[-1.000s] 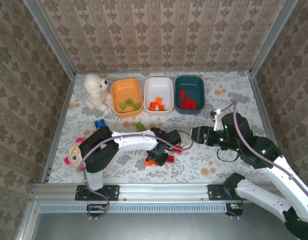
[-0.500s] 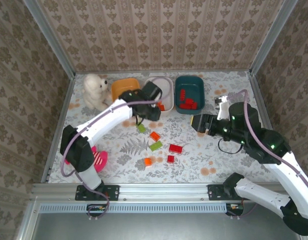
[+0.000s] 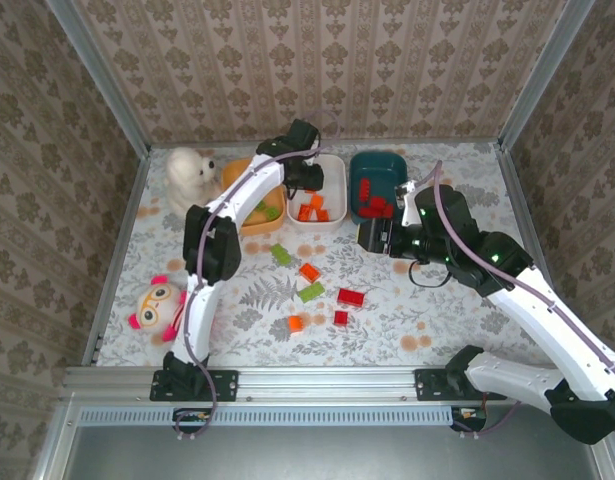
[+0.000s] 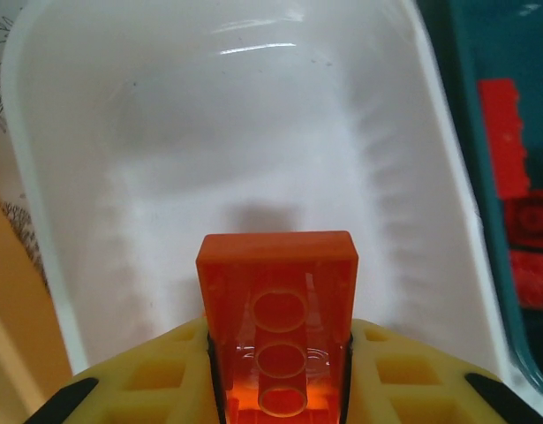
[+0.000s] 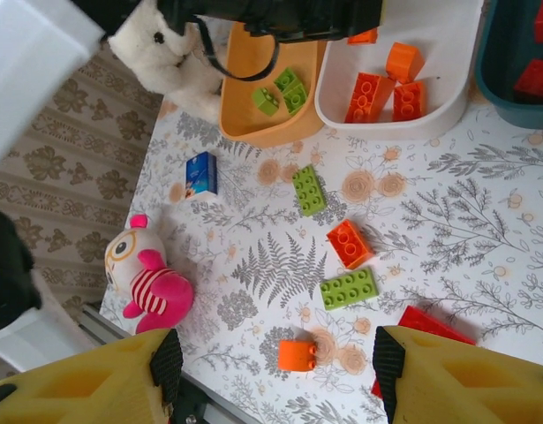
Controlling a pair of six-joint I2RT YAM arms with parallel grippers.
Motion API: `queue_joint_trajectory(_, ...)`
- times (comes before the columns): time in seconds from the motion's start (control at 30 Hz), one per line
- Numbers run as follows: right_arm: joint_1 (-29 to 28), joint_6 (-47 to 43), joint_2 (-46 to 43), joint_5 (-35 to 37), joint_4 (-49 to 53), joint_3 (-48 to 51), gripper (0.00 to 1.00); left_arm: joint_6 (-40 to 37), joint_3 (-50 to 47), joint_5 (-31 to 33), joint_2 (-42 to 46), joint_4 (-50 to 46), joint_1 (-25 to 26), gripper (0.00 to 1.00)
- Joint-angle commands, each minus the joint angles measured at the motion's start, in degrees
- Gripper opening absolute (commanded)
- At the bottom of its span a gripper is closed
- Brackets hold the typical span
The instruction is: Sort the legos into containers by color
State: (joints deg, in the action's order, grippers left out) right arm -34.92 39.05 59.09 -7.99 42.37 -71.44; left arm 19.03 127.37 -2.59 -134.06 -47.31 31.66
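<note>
Orange lego (image 4: 277, 327) now above white bin (image 4: 165, 132)

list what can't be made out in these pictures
Left wrist: lower end of the orange brick, cut by the bottom edge.
Right wrist: part of the red brick, behind a finger of the right gripper; most of the teal bin, past the edge.
Top external: orange bin partly under the left arm.
</note>
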Motion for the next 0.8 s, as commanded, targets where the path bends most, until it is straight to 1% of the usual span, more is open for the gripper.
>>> queue_joint_trajectory(0.0, 0.8, 0.0, 1.0, -1.7, -1.8, -0.4, 0.63, 0.2, 4.9, 0.8, -3.0, -1.4, -2.0, 0.26)
queue_joint_trajectory(0.1, 1.6, -0.1, 1.6, -2.8, -2.1, -0.1, 0.63, 1.3, 6.5, 1.6, -6.0, -1.3, -3.0, 0.25)
queue_joint_trajectory(0.3, 2.6, -0.1, 2.3, -3.9, -2.3, 0.4, 0.63, 1.7, 8.7, -0.9, -10.0, -0.6, -3.1, 0.26)
queue_joint_trajectory(0.57, 4.9, -0.1, 3.6, -5.5, -3.3, 0.5, 0.63, 3.3, 8.9, 0.1, -11.6, -2.5, -2.4, 0.28)
queue_joint_trajectory(0.67, 5.2, 0.0, 3.9, -5.9, -3.6, 0.5, 0.63, 3.5, 8.7, 0.9, -11.4, -3.0, -2.1, 0.34)
queue_joint_trajectory(0.77, 5.2, 0.0, 4.1, -6.1, -3.9, 0.6, 0.64, 4.0, 8.9, 0.7, -11.3, -3.2, -2.1, 0.44)
